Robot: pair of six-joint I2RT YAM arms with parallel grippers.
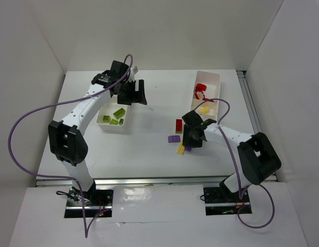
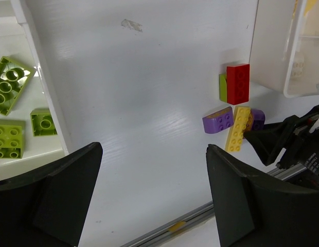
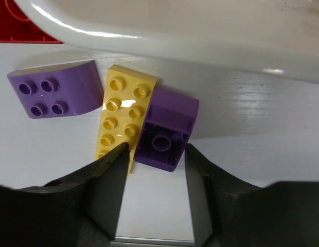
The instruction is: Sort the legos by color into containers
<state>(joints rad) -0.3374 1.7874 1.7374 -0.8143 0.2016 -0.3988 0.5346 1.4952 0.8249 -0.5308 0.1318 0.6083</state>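
On the table lie loose legos: a red brick (image 1: 178,125) (image 2: 237,83) with a lime green piece (image 2: 222,87) beside it, a curved purple brick (image 3: 54,95), a long yellow brick (image 3: 118,121) and an upturned purple brick (image 3: 164,134). My right gripper (image 3: 155,157) (image 1: 193,136) is low over them, jaws open either side of the upturned purple brick's near end with thin gaps; its left finger overlaps the yellow brick. The left gripper (image 2: 154,149) (image 1: 131,92) hangs wide open and empty beside the left container (image 1: 104,122), which holds four lime green bricks (image 2: 10,85).
The right container (image 1: 215,78) at the back right holds red pieces (image 1: 200,91) and a yellow one (image 1: 204,109); its wall (image 3: 200,31) rises just beyond the loose bricks. A metal rail (image 2: 170,226) runs along the table's near edge.
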